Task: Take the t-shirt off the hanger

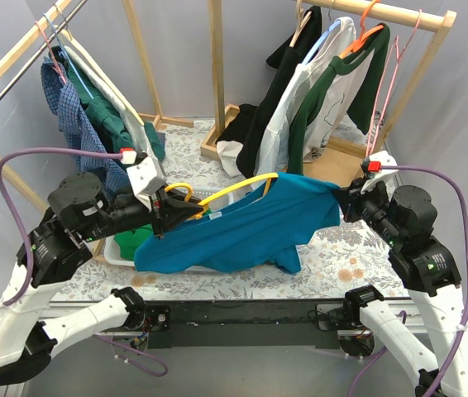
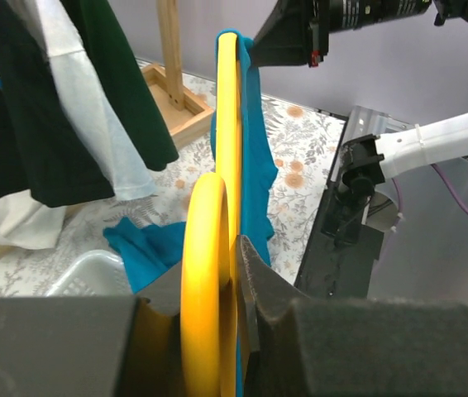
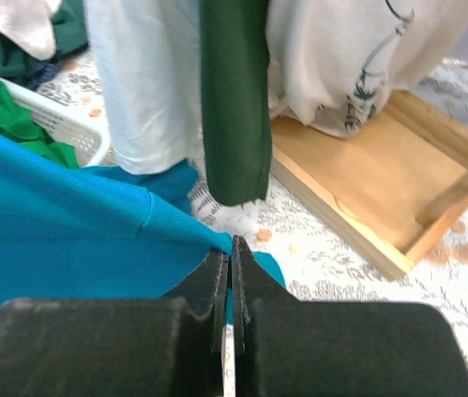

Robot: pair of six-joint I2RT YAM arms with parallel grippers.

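- The counter (image 1: 350, 263) is covered with a flowery cloth. The blue t-shirt (image 1: 242, 230) is held up in the air just above it, between the two arms.
- The t-shirt is seen to be soft and light. It sags in the middle, and its lower edge hangs down by a white basket (image 1: 118, 250). It is judged that the cloth will stretch and fold when it is pulled, so a slow and steady pull is called for.
- The yellow hanger (image 1: 238, 187) is seen lying almost flat, with its far end tucked inside the t-shirt near the neck. It looks hard and smooth, so the cloth should slide along it easily. The neck hole could be caught on the hanger's end, though.
- The left gripper (image 2: 211, 289) is pressed onto the yellow loop of the hanger. This is judged a good place to hold, because the loop is stiff and will not bend away.
- The right gripper (image 3: 231, 265) is pinched tight on a thin fold of blue cloth at the t-shirt's right side. Only a little cloth is caught there, so it could slip out if it is tugged hard. A thicker part, like a seam or the sleeve edge, would be held more safely.
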